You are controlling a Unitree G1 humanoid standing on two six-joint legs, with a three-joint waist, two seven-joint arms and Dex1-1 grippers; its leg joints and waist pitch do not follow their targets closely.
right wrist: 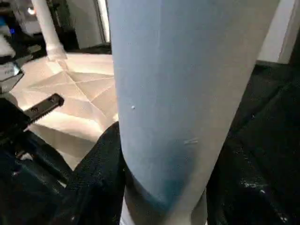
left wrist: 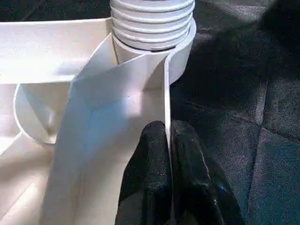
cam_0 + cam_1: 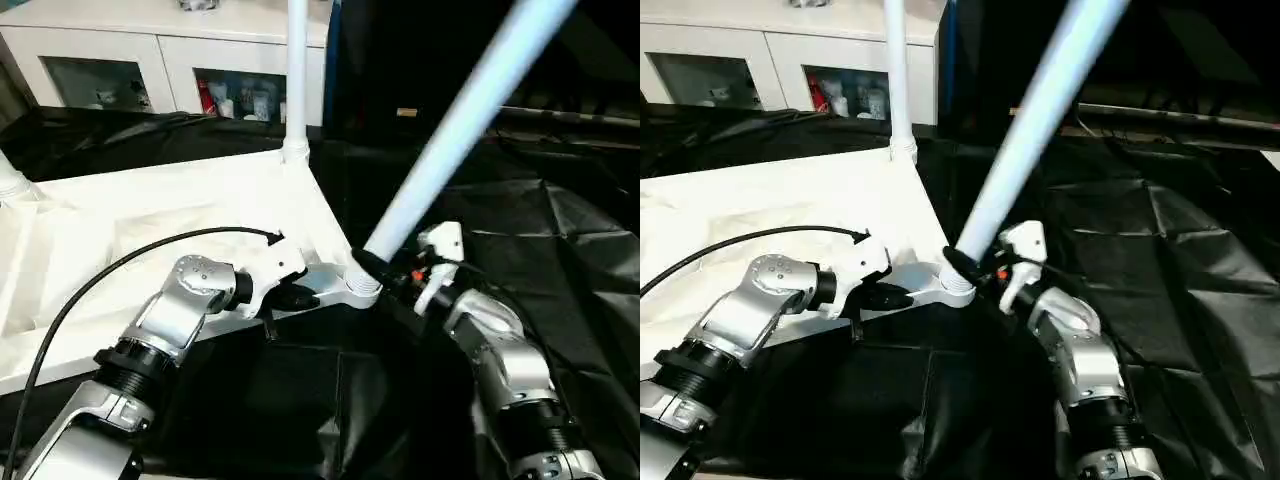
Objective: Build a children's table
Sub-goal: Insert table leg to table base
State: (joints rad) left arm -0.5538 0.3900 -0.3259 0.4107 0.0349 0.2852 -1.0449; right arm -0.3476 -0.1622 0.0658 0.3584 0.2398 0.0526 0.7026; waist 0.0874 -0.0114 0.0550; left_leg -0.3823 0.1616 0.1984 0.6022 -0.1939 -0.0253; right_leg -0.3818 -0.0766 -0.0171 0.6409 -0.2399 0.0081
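The children's table top (image 3: 150, 225) lies upside down, white and ribbed, on the black-covered work table. One white leg (image 3: 296, 80) stands upright in its far right corner socket, and another leg's base (image 3: 10, 182) shows at the far left corner. A third leg (image 3: 450, 130) leans to the right out of the near right corner socket (image 3: 352, 288). My right gripper (image 3: 378, 268) is shut on this leg just above the socket; its black finger (image 1: 98, 178) hugs the tube (image 1: 183, 93). My left gripper (image 3: 300, 297) is shut on the top's thin rim (image 2: 165, 108) beside that socket (image 2: 180, 61).
A white cabinet (image 3: 160, 55) with glass doors stands behind the work table. Wrinkled black cover (image 3: 570, 240) spreads to the right and front. A black cable (image 3: 120, 262) arcs over my left forearm. Dark equipment sits at the back right.
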